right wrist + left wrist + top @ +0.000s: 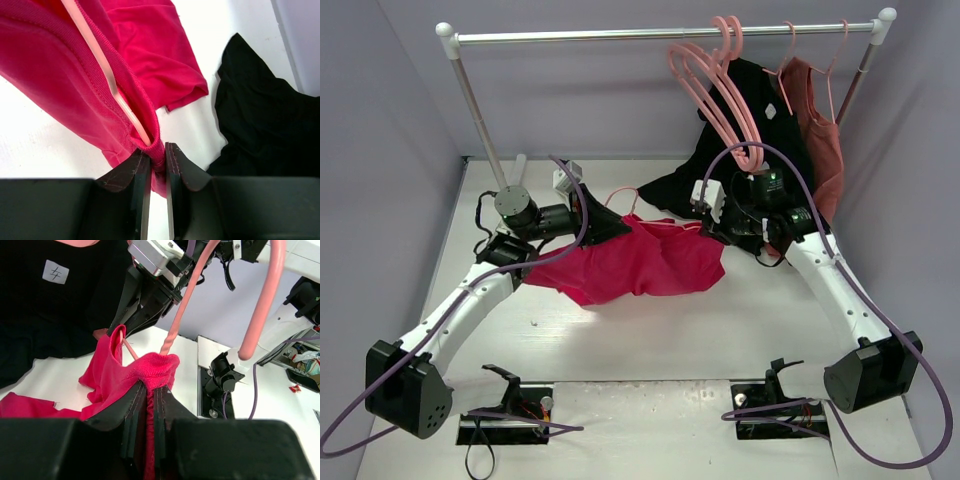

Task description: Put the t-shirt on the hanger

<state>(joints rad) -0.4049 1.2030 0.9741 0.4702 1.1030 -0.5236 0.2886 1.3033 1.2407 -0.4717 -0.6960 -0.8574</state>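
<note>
White table (650, 335), crimson t-shirt (640, 265) sagging onto it, black shirt (665, 188) beside

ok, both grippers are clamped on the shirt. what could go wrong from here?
1. The right gripper pinches only the ribbed edge of the t-shirt, so it may slip out.
2. The hanger ends right at those jaws and could get clamped too.
3. The black shirt lies close by and might get dragged.
</note>
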